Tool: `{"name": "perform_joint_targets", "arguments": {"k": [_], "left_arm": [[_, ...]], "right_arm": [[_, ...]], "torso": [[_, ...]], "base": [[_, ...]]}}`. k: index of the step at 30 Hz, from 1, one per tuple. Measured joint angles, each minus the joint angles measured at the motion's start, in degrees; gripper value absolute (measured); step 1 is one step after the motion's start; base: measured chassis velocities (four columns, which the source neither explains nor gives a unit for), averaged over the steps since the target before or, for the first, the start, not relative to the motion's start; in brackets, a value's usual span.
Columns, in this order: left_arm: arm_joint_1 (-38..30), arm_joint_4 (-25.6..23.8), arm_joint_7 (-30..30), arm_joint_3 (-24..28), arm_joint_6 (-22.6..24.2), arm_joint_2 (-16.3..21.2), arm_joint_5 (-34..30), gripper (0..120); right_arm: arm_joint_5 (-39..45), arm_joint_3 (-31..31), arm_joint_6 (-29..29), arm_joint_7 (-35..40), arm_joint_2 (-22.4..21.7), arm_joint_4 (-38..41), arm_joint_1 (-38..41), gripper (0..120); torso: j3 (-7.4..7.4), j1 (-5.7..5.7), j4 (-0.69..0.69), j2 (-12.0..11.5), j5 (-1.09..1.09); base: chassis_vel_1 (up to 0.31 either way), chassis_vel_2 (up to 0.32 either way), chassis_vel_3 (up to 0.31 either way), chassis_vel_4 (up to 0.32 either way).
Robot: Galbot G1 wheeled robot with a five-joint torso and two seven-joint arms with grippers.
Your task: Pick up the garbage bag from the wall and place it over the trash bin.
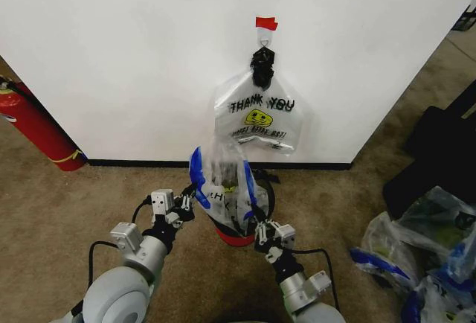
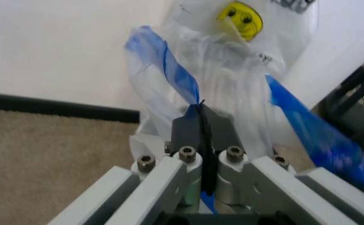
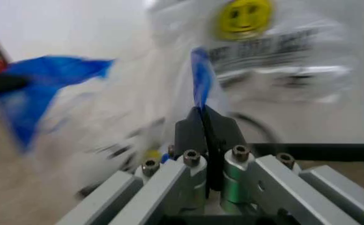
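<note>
The garbage bag [image 1: 223, 181], clear crinkly plastic with blue patches, is stretched upright between my two grippers, right over the trash bin [image 1: 238, 240]. The bag hides most of the bin; its red base and some black mesh show below. My left gripper [image 1: 192, 195] is shut on the bag's left blue edge [image 2: 175, 75], seen close in the left wrist view [image 2: 200, 117]. My right gripper [image 1: 258, 228] is shut on the right blue edge [image 3: 199, 79], its fingers [image 3: 191, 129] pressed together. Behind stands the white wall [image 1: 134, 55] with a hook [image 1: 265, 36] and red tape [image 1: 266, 22].
A whitish THANK YOU bag [image 1: 259, 111] with a yellow smiley hangs from the hook just behind the bin. A red fire extinguisher [image 1: 37, 129] leans at the left wall. Plastic bags [image 1: 416, 252] and a black object [image 1: 439, 152] crowd the right side. Brown carpet lies all around.
</note>
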Motion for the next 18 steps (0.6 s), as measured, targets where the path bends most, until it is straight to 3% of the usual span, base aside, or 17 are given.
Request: {"name": "perform_joint_targets", "arguments": {"k": [10, 18], "left_arm": [[-2.05, 2.2, -0.97, 3.84, 1.34, -2.2, 0.16, 0], [-1.09, 1.94, -4.22, 1.29, 5.3, -1.33, -3.81, 0]], "right_arm": [[0.6, 4.91, -2.3, 4.36, -2.76, 1.7, -1.37, 0], [-2.66, 7.06, -2.96, 6.07, -3.81, 3.86, -5.27, 0]], "torso": [[0.0, 0.0, 0.0, 0.0, 0.01], [0.0, 0.0, 0.0, 0.0, 0.01]], "base": [[0.0, 0.0, 0.0, 0.0], [0.0, 0.0, 0.0, 0.0]]}}
